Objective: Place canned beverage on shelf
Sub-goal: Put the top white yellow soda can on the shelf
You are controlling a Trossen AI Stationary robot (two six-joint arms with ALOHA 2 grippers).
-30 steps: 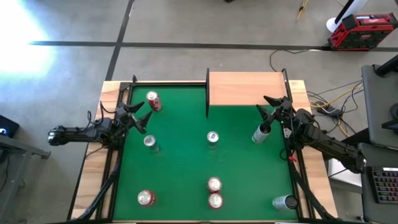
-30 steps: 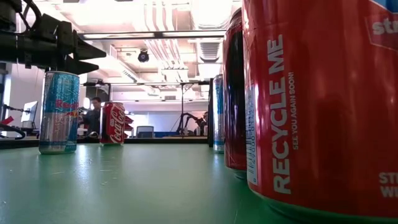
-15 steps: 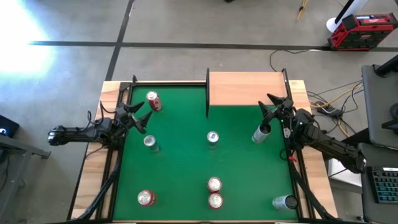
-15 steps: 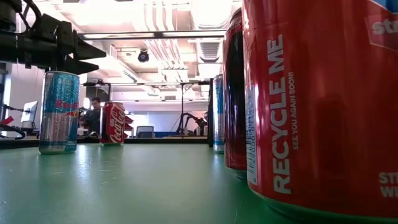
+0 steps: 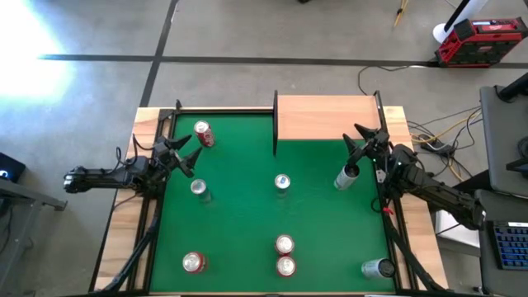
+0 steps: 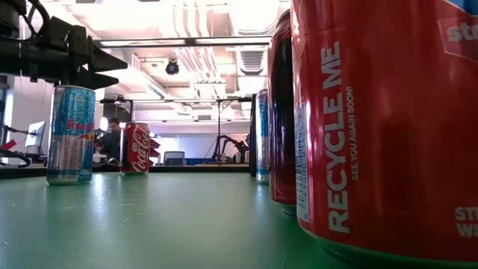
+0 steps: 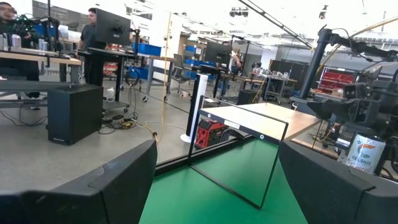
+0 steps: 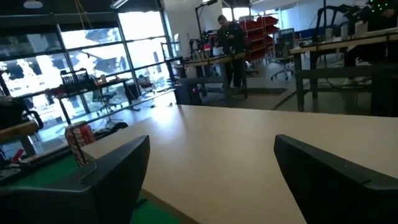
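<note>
Right end effector (image 5: 365, 138) partly hiding can (image 5: 346, 176)

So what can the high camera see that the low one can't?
Only the high view shows the shelf, both arms and all eight cans spread over the green table. Only the low view shows the words RECYCLE ME on the close red can, and the room behind with a person. Both show the Coke can and the left tool.
</note>
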